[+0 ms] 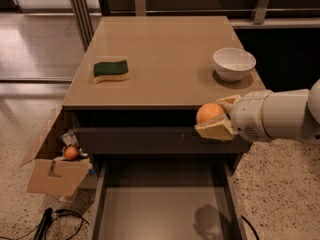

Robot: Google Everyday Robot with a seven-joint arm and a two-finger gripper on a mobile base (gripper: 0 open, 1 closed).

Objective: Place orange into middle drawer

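Observation:
My gripper is shut on the orange and holds it in the air just off the front edge of the cabinet top, at its right side. The orange sits between two cream-coloured fingers. Below it the middle drawer is pulled open; its grey-brown floor is bare, with the shadow of my gripper on its right part. My white arm reaches in from the right.
A white bowl stands at the right of the cabinet top; a green and yellow sponge lies at its left. A cardboard box with a small reddish fruit is on the floor at left. Cables lie near the drawer's left corner.

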